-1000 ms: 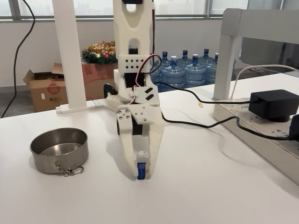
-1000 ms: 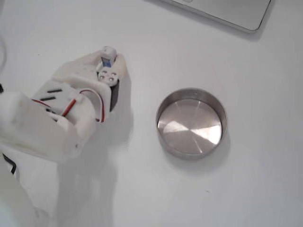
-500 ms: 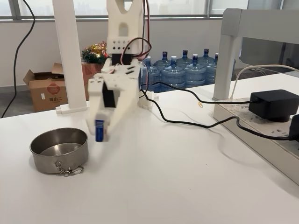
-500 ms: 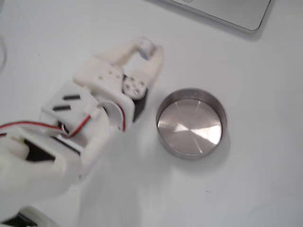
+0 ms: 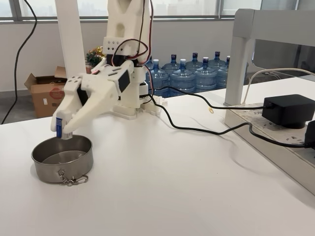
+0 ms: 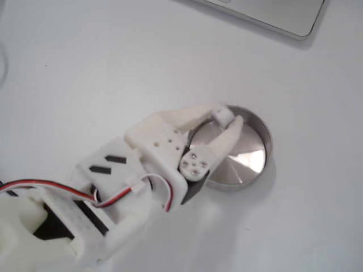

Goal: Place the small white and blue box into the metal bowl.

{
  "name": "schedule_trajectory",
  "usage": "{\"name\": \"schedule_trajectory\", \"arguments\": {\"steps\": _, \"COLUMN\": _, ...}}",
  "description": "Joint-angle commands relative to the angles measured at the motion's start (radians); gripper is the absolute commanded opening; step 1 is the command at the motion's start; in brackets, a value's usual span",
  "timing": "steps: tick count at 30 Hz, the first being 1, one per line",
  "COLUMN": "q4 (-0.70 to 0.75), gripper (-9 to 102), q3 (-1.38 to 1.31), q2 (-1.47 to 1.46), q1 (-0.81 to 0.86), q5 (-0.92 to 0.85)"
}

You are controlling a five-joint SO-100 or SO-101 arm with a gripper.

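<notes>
Over the metal bowl [image 5: 62,157], inside its rim as seen from above [image 6: 266,136], the tool [image 5: 61,129] hangs, jaws pinched on the small white and blue box [image 5: 59,127]; box end shows white between fingertips [image 6: 222,115]. Box lifted clear of the table [image 5: 187,196], above the bowl floor, not touching it. Judged: pickup and carry done; release left. Writing: red print on a cardboard carton [image 5: 45,94] far behind the bowl, unreadable. Box print too small.
</notes>
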Motion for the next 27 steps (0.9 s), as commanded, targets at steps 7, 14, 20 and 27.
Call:
{"name": "schedule_trajectory", "arguments": {"steps": 7, "q4": -0.012, "gripper": 15, "q3": 0.037, "q2": 0.046, "q1": 0.005, "q5": -0.002}}
{"name": "schedule_trajectory", "arguments": {"steps": 14, "q4": -0.011, "gripper": 15, "q3": 0.118, "q2": 0.216, "q1": -0.072, "q5": -0.169}}
{"name": "schedule_trajectory", "arguments": {"steps": 20, "q4": 0.005, "gripper": 7, "q3": 0.213, "q2": 0.518, "q1": -0.316, "q5": -0.798}}
{"name": "schedule_trajectory", "arguments": {"steps": 27, "q4": 0.014, "gripper": 2, "q3": 0.218, "q2": 0.549, "q1": -0.781, "q5": -1.658}}
